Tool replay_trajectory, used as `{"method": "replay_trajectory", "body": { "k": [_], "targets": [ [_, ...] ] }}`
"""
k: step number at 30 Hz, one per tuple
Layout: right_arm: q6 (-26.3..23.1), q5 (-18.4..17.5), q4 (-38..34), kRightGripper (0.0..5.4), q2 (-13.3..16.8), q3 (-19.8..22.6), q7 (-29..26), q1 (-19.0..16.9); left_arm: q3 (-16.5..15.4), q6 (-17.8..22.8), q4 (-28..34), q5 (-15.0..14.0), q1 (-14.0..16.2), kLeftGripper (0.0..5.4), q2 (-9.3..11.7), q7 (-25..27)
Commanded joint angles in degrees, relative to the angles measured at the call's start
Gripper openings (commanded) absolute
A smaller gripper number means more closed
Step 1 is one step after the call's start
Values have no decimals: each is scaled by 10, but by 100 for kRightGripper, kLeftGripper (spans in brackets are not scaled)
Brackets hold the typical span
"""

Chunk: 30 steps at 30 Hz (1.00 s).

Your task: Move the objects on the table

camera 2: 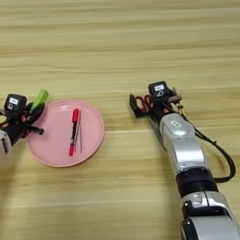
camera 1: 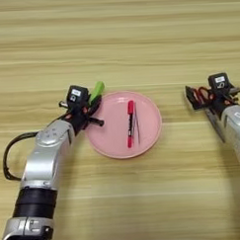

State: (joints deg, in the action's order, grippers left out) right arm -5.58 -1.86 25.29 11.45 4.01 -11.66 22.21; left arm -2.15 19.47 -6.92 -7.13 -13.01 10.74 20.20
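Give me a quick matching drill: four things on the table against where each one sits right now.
Things:
1. red marker pen
2. short green bar
3. red-handled scissors
4. round pink plate

Places:
A. at the right gripper
B. on the wooden table, between the arms
C. lying inside the plate
D. at the left gripper, over the plate's left rim

Pairs: 1-C, 2-D, 3-A, 4-B
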Motion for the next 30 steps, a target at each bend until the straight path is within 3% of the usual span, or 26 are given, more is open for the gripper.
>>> {"method": "replay_trajectory", "body": {
  "k": [1,12,21,25,30],
  "targets": [
    [3,0,6,540,3,2,2,12,-21,2,5,-3,5,70,18,-11],
    [6,0,11,540,4,2,3,14,-67,-24,-83,8,-14,70,48,-52],
    [9,-2,11,540,3,7,7,16,-78,-84,-224,26,-53,70,54,-89],
    [11,-2,11,540,3,10,8,17,-73,-98,-256,31,-62,70,53,-92],
    [11,-2,11,540,2,9,9,18,-66,-102,-272,37,-67,134,54,-94]
  ]
}}
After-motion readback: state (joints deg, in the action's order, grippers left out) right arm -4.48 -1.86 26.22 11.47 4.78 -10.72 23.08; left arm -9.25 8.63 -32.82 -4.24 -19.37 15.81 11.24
